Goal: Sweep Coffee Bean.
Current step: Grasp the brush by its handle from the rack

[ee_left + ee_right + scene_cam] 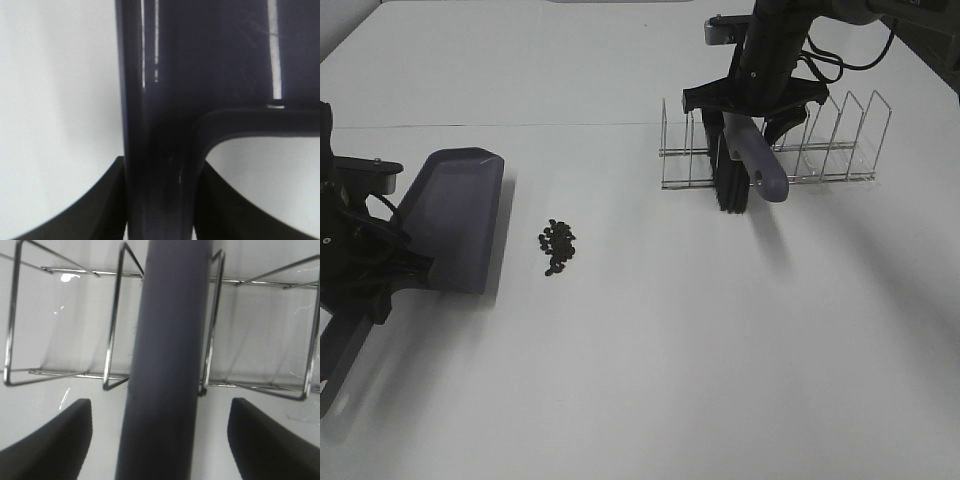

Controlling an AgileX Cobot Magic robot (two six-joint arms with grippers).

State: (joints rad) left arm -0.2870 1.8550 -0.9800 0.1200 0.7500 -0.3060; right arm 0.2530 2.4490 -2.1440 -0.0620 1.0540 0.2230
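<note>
The coffee bean cluster (557,246) lies on the white table just right of the grey-purple dustpan (452,215). My left gripper (395,268) is shut on the dustpan's handle (160,165), and both dark fingers (100,210) press against it. A brush stands in the wire rack (840,150) with its grey handle (757,160) leaning forward and its black bristles (730,188) down. My right gripper (748,125) hangs over that handle (165,365). It is open, with a gap between each finger (50,440) and the handle.
The wire rack's (112,320) upright loops stand close on either side of the brush handle. White table stretches between the beans and the rack, and toward the front edge.
</note>
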